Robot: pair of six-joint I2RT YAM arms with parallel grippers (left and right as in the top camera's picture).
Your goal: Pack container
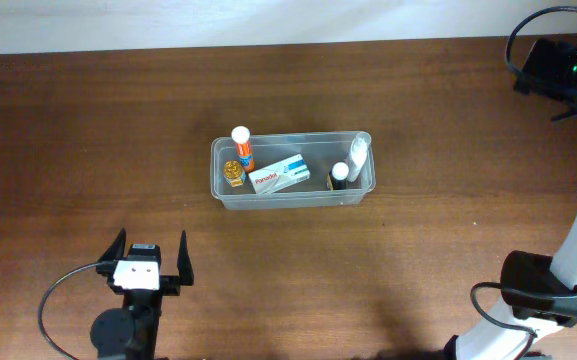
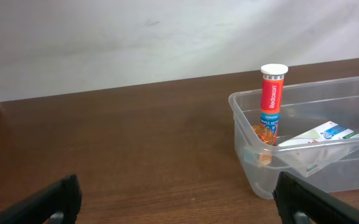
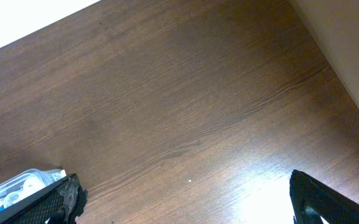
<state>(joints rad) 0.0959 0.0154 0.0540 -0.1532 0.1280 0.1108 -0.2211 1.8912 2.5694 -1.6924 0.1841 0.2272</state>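
Clear rectangular plastic container sits mid-table on the dark wooden table. Inside it are an upright orange tube with white cap, a white carton and a white bottle. No loose items visible.

Left gripper: fingers spread, empty, near the front edge. Right gripper: fingers spread, empty, over bare wood.

Judgement: packing looks complete. Keep both arms well clear of the rim to avoid nudging the tub or toppling the tube.
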